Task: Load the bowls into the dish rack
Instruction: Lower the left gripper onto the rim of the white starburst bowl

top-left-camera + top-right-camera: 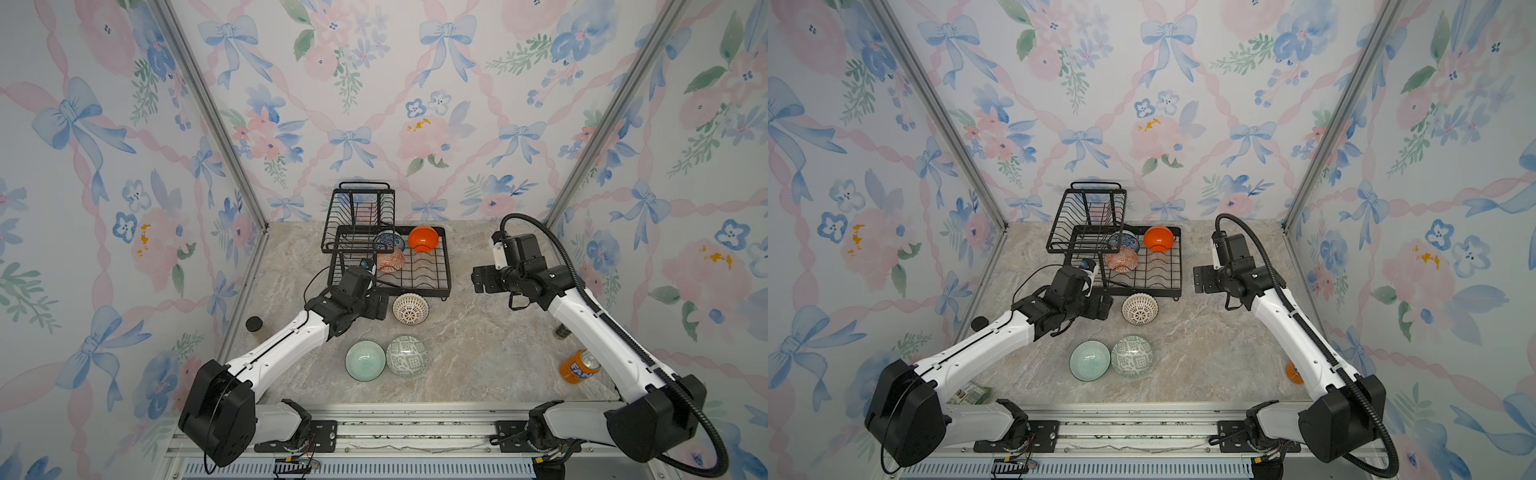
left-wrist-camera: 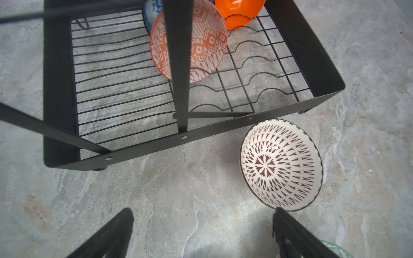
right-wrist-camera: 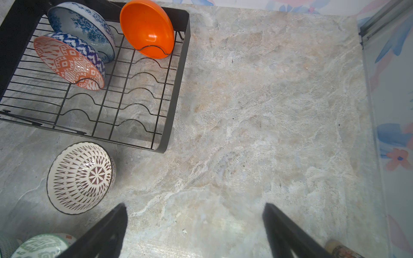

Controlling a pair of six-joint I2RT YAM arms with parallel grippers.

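Halfway | your dish rack (image 2: 312,58) holds blue bowl (image 3: 82,24), patterned orange bowl (image 3: 67,62), plain orange bowl (image 3: 147,29) | on table (image 1: 498,353): white bowl (image 1: 410,308) beside rack's front edge, green bowl (image 1: 365,360) and grey bowl (image 1: 407,356) near table's front edge | left gripper (image 2: 202,210), right gripper (image 3: 194,204): wide, empty

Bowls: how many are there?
6. In the dish rack: the blue bowl, plain orange bowl and orange-white bowl. On the table: the white bowl beside the rack, the pale green bowl and grey-green bowl together.
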